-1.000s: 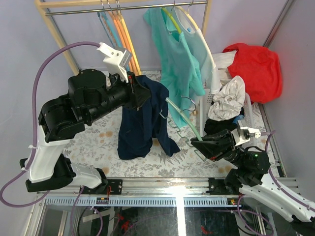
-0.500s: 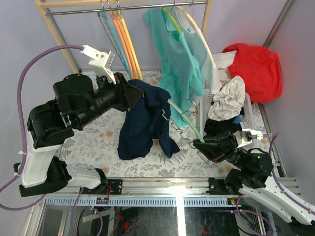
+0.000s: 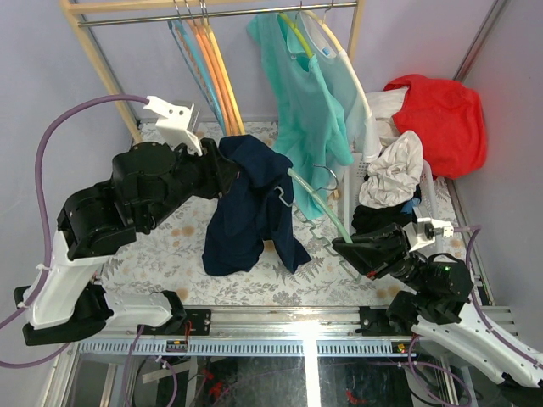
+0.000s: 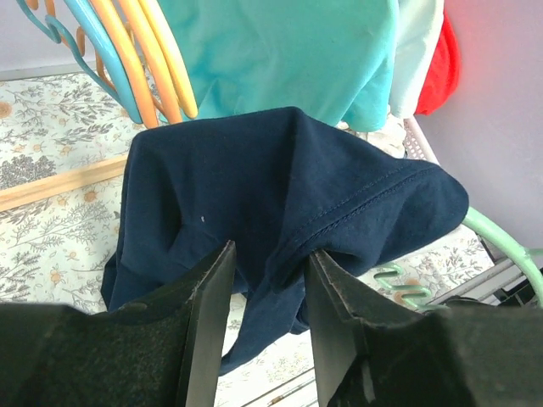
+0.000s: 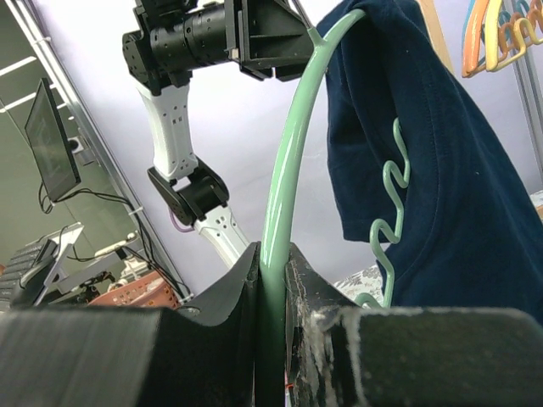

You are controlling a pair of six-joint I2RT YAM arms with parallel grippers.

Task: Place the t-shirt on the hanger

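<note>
Top, left-wrist and right-wrist views. The right gripper (image 5: 272, 254) is clamped on one arm of the thin pale mint-green plastic hanger (image 5: 288, 144), which rises from between its fingers in a curve up and away from it, towards the left gripper (image 4: 271, 254). The hanger's wavy lower bar (image 5: 389, 199) runs beside that arm.

The dark navy blue short-sleeved cloth t-shirt (image 3: 246, 212) is draped over the end of the hanger farthest from the right gripper. Most of the cloth hangs below that end, down to the floral-patterned table cover (image 3: 161, 242).

The left gripper's fingers (image 4: 208, 305) stand apart, directly in front of the hanger's covered end. A fold of the t-shirt (image 4: 254, 178) lies in the gap between them, and the frames do not show them pressing on it.

Beyond the left gripper, a teal-green shirt (image 3: 305, 102) and orange plastic hangers (image 3: 216, 76) hang from a metal rail (image 3: 212, 5).
</note>
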